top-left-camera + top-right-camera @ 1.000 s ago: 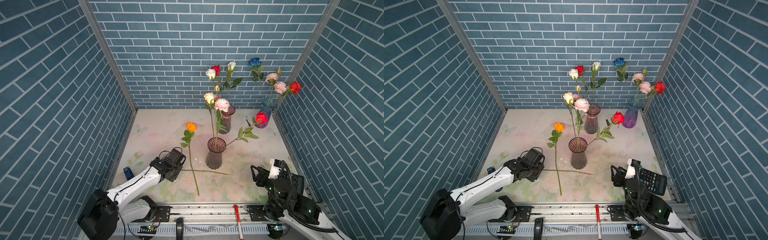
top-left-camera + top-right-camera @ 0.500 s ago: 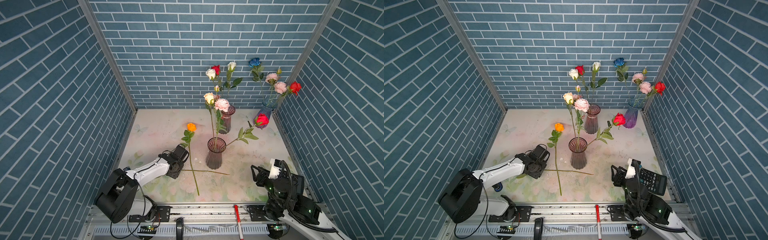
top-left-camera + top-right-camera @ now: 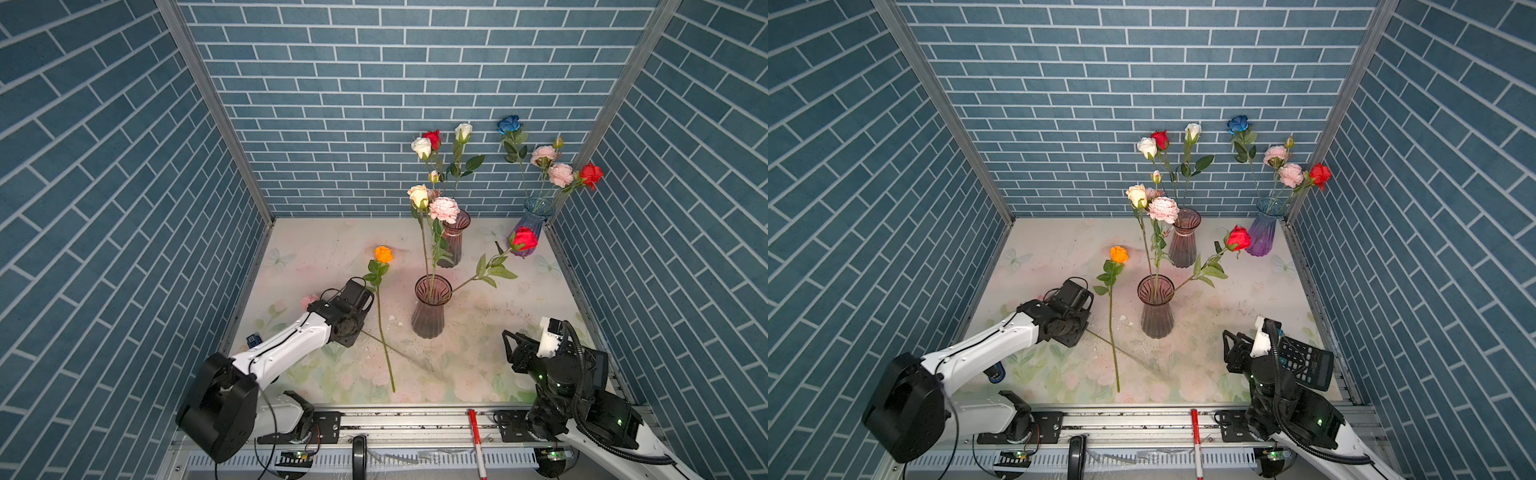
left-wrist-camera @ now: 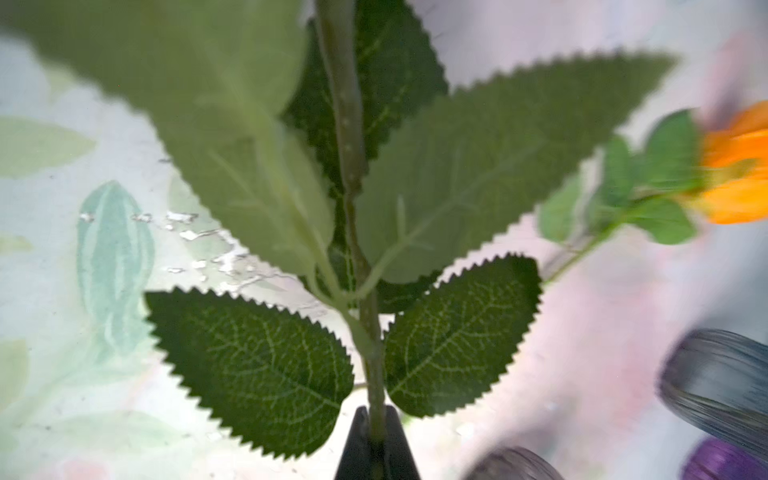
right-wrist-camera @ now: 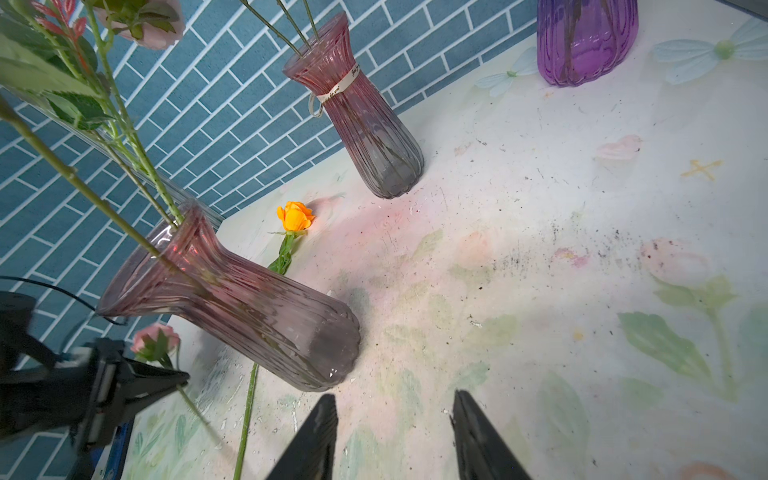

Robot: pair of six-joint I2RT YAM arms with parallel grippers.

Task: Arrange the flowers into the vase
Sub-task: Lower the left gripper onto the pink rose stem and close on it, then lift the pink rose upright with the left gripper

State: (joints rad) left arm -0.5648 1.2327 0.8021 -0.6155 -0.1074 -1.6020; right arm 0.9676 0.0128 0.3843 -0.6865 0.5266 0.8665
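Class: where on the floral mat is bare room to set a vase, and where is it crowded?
Bare: between the near vase and the right gripper; also back left, behind the orange rose. Crowded: around the left gripper, shut on a stem crossing the rose's.

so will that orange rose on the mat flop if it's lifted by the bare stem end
Probably not much: the orange rose lies almost straight on its long thin stem, suggesting some stiffness. Bloom and leaves sit at one end, so it may swing head-down in a pinch. It looks light.
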